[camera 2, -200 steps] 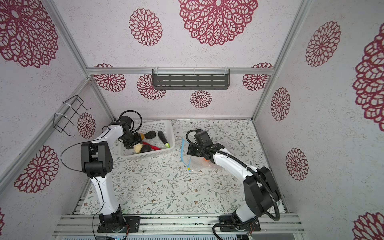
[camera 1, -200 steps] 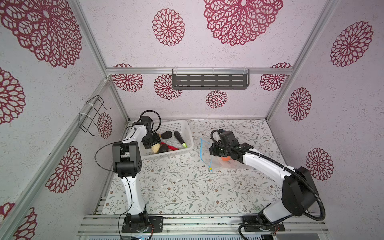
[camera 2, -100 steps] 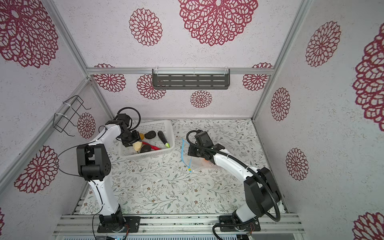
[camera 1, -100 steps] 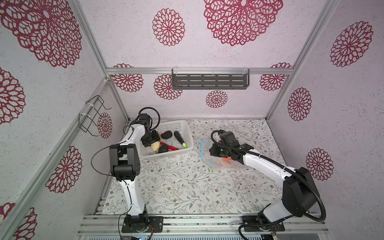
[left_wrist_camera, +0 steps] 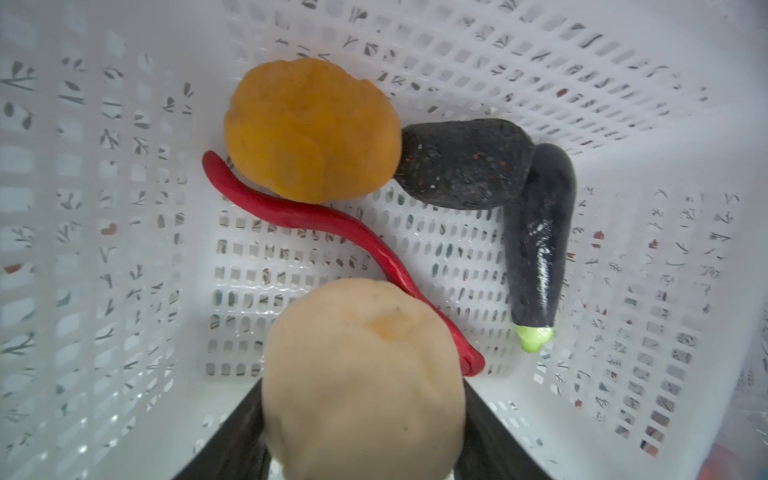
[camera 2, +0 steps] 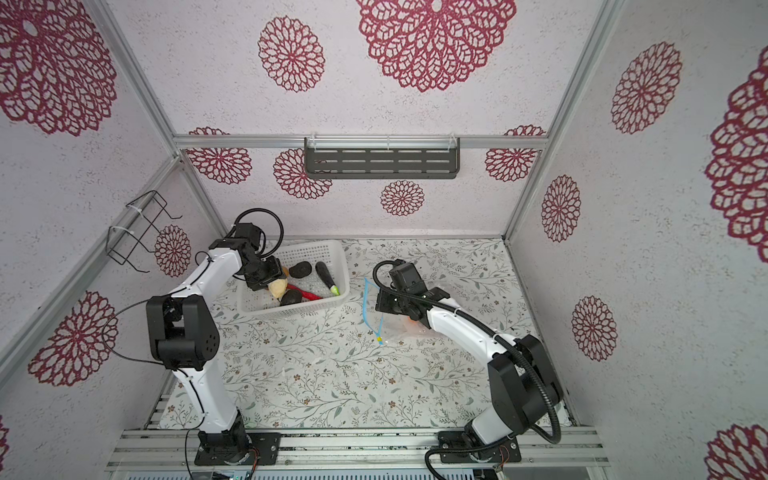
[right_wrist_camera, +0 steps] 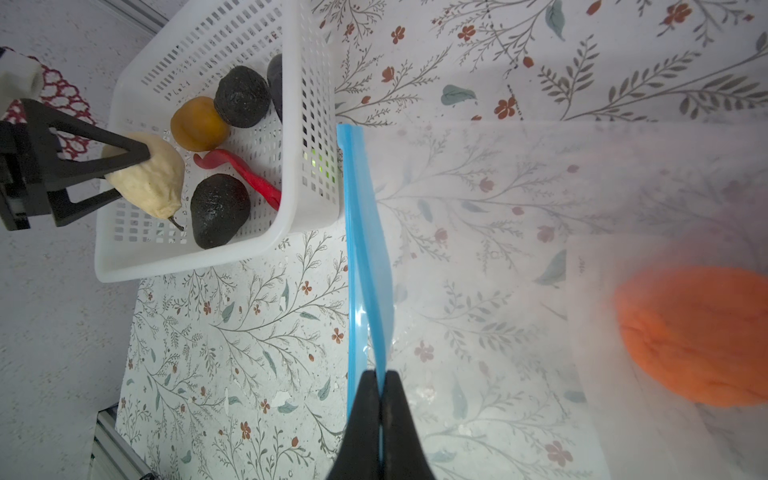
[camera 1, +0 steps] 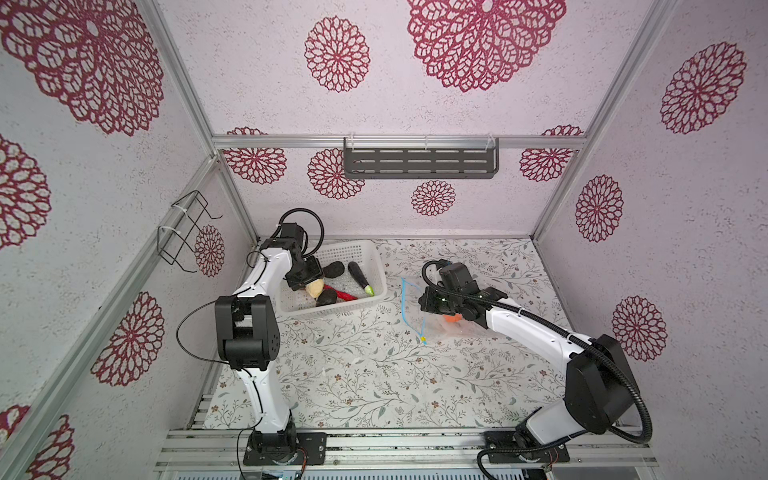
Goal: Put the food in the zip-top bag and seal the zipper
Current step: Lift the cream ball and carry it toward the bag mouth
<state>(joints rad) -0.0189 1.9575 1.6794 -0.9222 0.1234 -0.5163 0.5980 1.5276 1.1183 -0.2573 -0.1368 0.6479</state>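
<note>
This is a robotics lab test cell dressed to look homely: an aluminium frame (camera 1: 399, 142) running across the middle and up the corners of both top views boxes in wallpapered walls (camera 1: 257, 83) printed with red rosettes. A floral table cover (camera 1: 374, 374) fills the lower centre. Along the bottom edge a slotted metal rail (camera 1: 415, 446) carries the bolted-down left arm (camera 1: 253, 332) and right arm (camera 1: 536, 332), while a grey slotted shelf (camera 1: 419, 164) hangs at upper centre and a black wire rack (camera 1: 183, 232) at centre left.
</note>
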